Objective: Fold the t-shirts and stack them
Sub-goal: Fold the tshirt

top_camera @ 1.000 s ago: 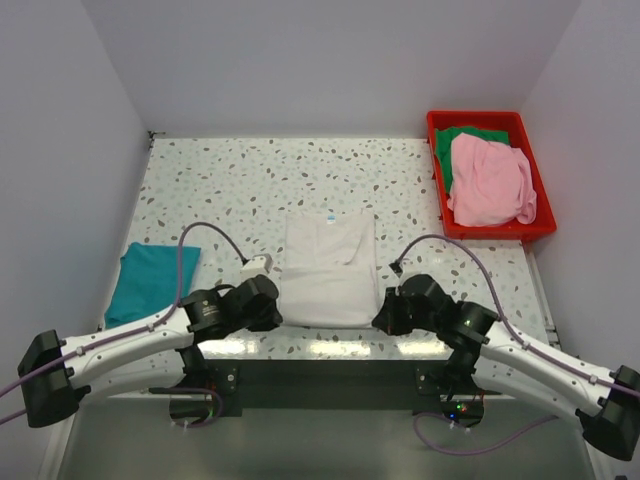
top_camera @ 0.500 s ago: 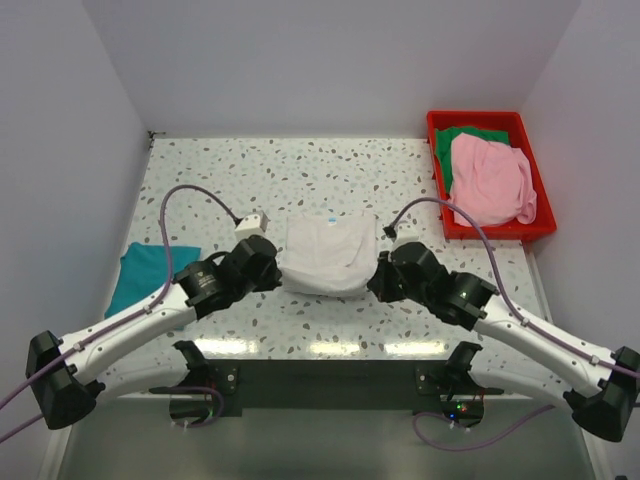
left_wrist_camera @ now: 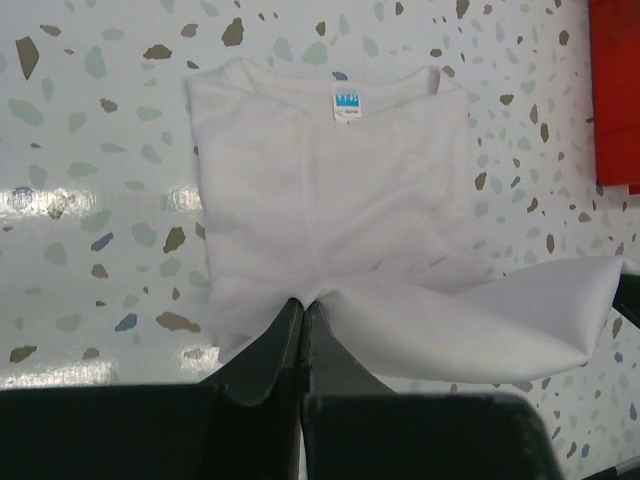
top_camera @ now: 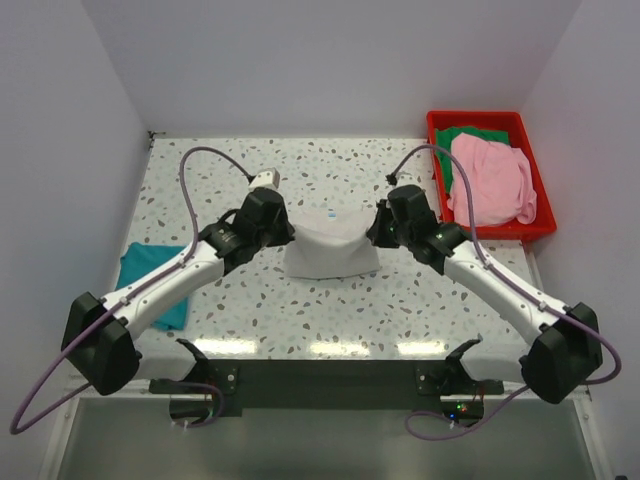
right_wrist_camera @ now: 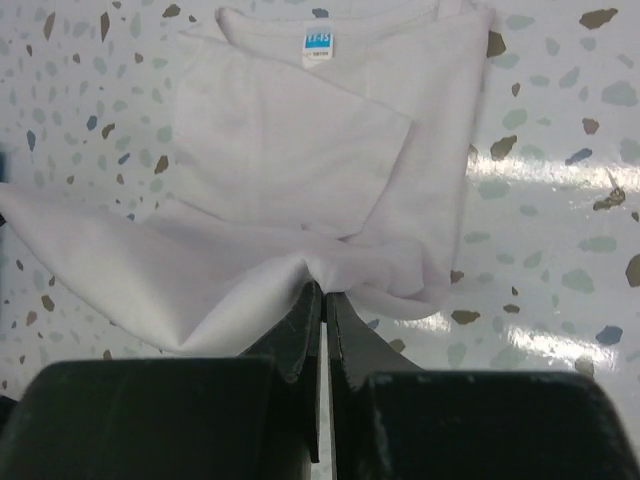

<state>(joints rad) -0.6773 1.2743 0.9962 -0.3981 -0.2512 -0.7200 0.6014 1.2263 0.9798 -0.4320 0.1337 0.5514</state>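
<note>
Your left pincer and right pincer pinch the off-white shirt mid-fold; the teal shirt lies at the worktop's left edge; pink shirt and green shirt wait in the bin.

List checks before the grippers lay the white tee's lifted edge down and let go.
1. Is the left gripper shut on the lifted edge of the off-white t-shirt: ok.
2. Is the right gripper shut on the same edge: ok.
3. Has the edge reached the neck label: not ok. The label is uncovered and the edge is short of it.
4. Is the bottom layer flat: ok. It lies smooth on the table in the right wrist view.
5. Is the teal t-shirt apart from the fold: ok.
</note>
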